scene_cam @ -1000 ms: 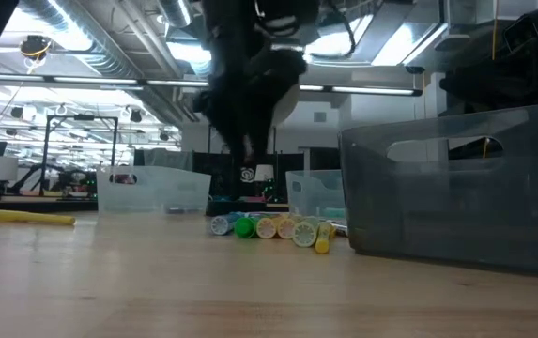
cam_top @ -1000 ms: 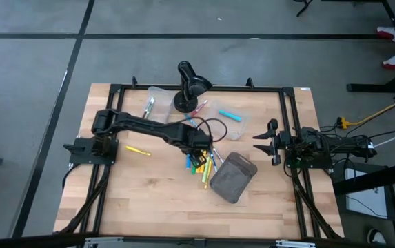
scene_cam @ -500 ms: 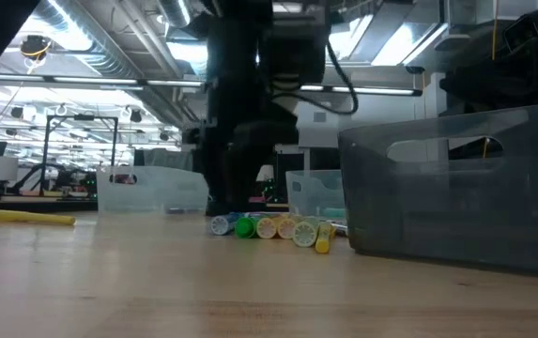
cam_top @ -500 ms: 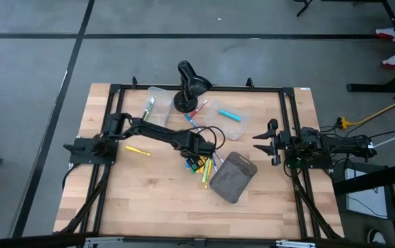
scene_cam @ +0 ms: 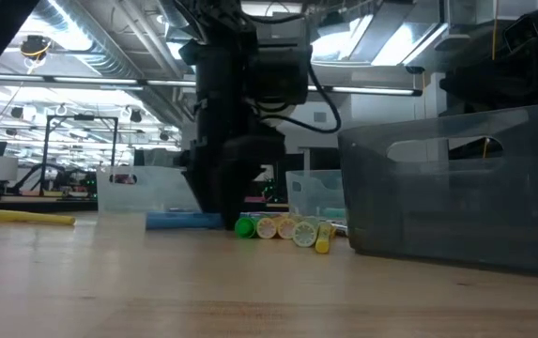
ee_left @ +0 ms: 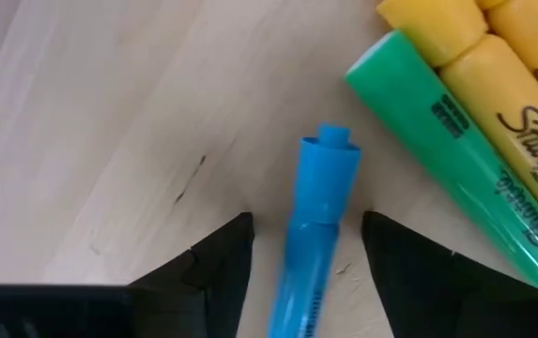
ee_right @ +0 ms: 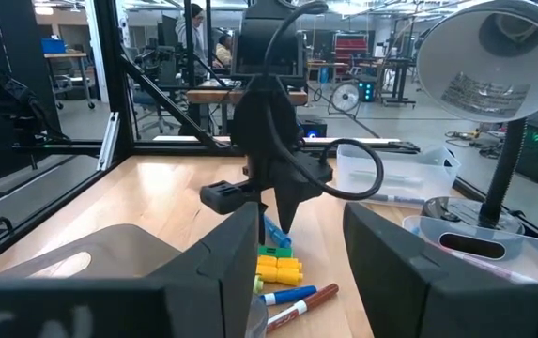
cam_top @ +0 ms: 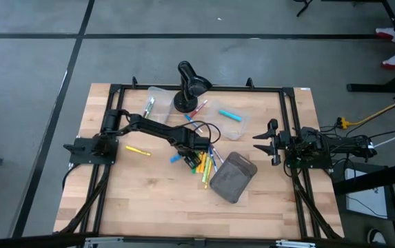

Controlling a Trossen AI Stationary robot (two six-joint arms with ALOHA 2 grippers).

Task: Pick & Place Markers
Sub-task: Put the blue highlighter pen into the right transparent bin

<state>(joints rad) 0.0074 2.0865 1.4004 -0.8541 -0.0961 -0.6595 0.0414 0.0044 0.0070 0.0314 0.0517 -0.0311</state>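
We see the left gripper w/ jaws apart, straddling a blue marker lying on the bench beside a green highlighter. Risk: closing off-centre could roll it away. Right gripper waits, partly open.

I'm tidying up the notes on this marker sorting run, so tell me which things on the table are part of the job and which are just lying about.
Part of the job:
- markers
- blue marker, lying between the open left claw

Just lying about:
- black desk lamp
- grey pouch
- right claw, waiting at the table's right side

Bright, even overhead light; ceiling lights glare in the low view, foreground soft.
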